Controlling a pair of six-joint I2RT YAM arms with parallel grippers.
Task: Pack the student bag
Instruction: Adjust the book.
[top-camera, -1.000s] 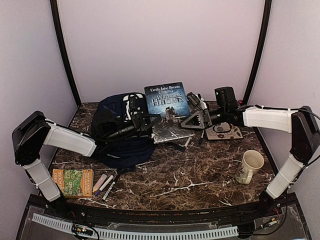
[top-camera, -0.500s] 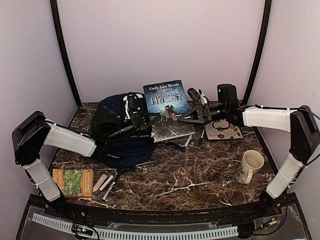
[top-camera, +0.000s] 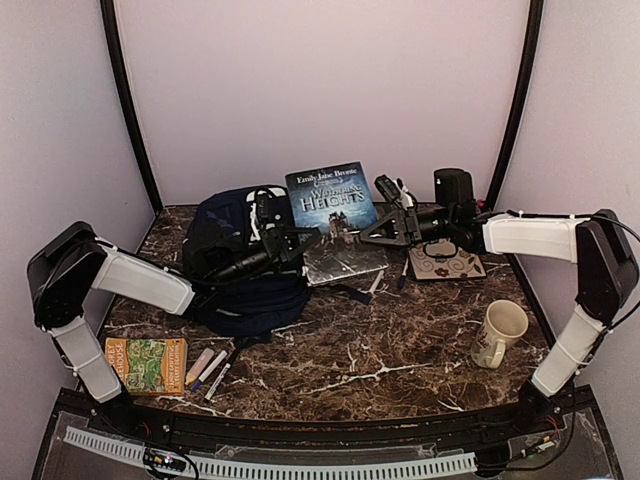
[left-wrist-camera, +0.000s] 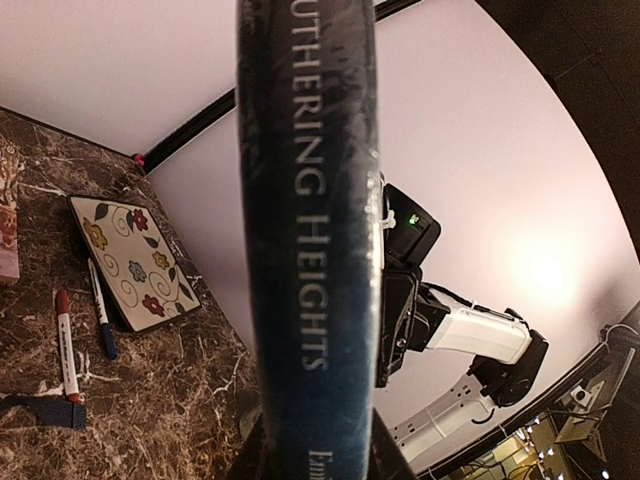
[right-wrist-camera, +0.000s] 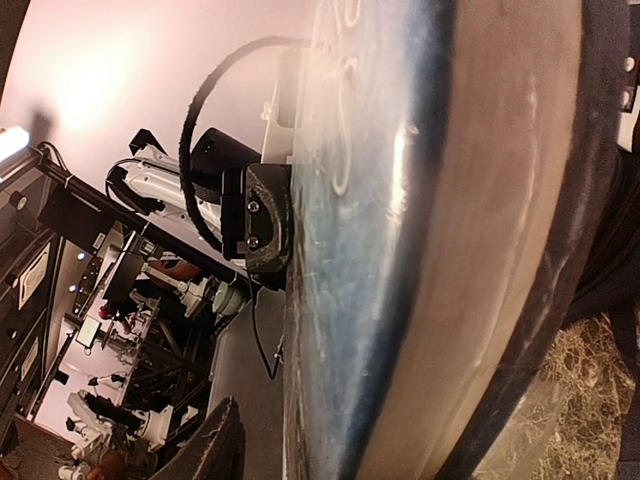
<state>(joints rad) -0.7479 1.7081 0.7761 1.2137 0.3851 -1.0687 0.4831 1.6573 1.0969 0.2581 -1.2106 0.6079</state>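
Soft light falling on the dark marbled surface (top-camera: 400, 350), fisheye bending wrist-view edges, glossy dark-blue paperback book (right-wrist-camera: 380, 250) blurring up close, hotspot glowing on pale wall (left-wrist-camera: 550, 270)

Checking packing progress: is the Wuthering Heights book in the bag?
Out. The book stands upright beside the student bag, held by left gripper.

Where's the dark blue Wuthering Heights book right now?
In the top view the dark blue Wuthering Heights book is held up over the back middle of the marble table, gripped by the left gripper, just right of the navy-blue fabric backpack.
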